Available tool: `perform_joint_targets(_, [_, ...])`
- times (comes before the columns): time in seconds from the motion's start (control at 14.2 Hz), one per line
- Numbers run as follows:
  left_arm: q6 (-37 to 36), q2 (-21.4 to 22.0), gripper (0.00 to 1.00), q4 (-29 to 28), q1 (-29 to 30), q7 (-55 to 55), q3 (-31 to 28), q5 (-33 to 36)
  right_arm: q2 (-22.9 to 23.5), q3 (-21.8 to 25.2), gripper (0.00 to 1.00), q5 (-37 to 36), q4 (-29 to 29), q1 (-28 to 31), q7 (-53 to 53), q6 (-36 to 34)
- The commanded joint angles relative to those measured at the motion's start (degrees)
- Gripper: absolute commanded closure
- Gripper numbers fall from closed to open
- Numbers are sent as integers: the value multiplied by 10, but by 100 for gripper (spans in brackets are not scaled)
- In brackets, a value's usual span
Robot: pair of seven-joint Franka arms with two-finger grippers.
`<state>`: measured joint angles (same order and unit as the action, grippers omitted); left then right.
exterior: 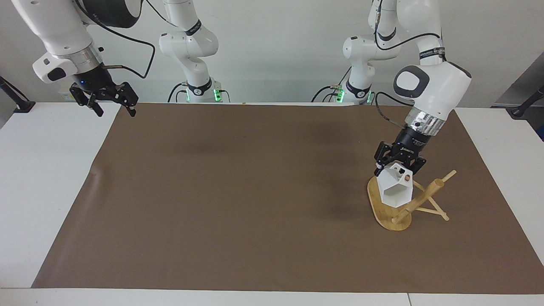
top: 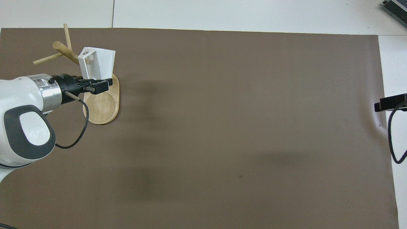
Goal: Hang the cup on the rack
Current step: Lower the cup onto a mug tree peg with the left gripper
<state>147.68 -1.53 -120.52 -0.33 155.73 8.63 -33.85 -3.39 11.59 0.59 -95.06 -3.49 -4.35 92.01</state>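
The white faceted cup [exterior: 396,190] [top: 95,61] hangs tilted in my left gripper [exterior: 400,167] [top: 95,84], which is shut on its handle end. Its hexagonal mouth faces away from the robots. It is low over the bamboo rack [exterior: 418,199], above the oval base [exterior: 379,211] [top: 103,109] and close beside the thick post [top: 65,51], which slants toward the left arm's end of the table. I cannot tell whether cup and rack touch. My right gripper [exterior: 111,103] waits open and empty in the air over the mat's edge at the right arm's end; only its tip [top: 389,102] shows from overhead.
A brown mat [exterior: 238,199] covers most of the white table [exterior: 38,178]. The rack's thin pegs [exterior: 434,211] stick out from the post in several directions.
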Motion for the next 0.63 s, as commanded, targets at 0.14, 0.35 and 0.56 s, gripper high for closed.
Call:
perform_joint_targets(0.14, [23,0,100,-11,13,77,3,-4,-26,-5,0,-3,-20,-6,41,-15])
perform_joint_targets(0.35, [23,0,100,-16,12,92,3,-4,-26,-5,0,-3,-20,-6,25,-10])
perform_joint_targets(0.56, [38,1,100,-26,8,107,3,-4,-25,-5,0,-3,-21,-6,27,-9])
